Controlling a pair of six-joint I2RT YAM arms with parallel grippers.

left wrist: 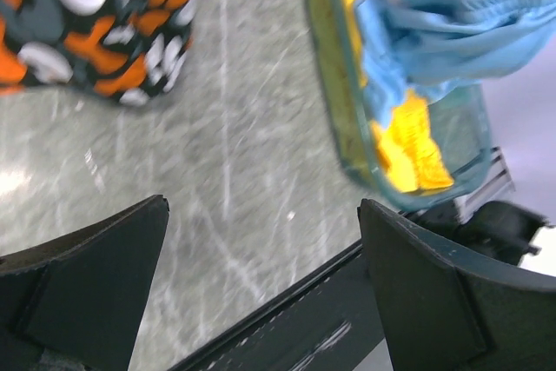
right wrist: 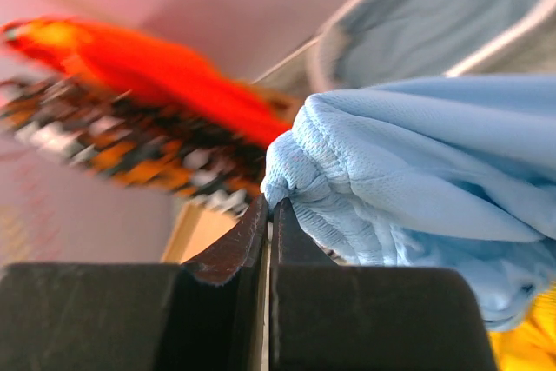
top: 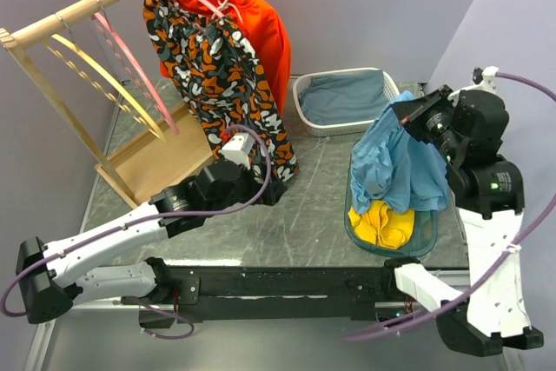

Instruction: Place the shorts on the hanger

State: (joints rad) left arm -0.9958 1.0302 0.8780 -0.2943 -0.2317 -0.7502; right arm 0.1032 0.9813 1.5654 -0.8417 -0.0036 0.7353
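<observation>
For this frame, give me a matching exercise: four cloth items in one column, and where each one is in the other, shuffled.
Items:
1. light blue shorts
2. camouflage shorts
3. yellow cloth
4. grey-blue cloth

Places:
A. inside the white basket
B. at the bottom of the clear tub
C. hanging on the rack
D. pinched in the shut right end effector

Pairs: 1-D, 2-C, 3-B, 4-A

Top cam high, looks down; wrist cams close, low; all three share shorts (top: 395, 162).
</observation>
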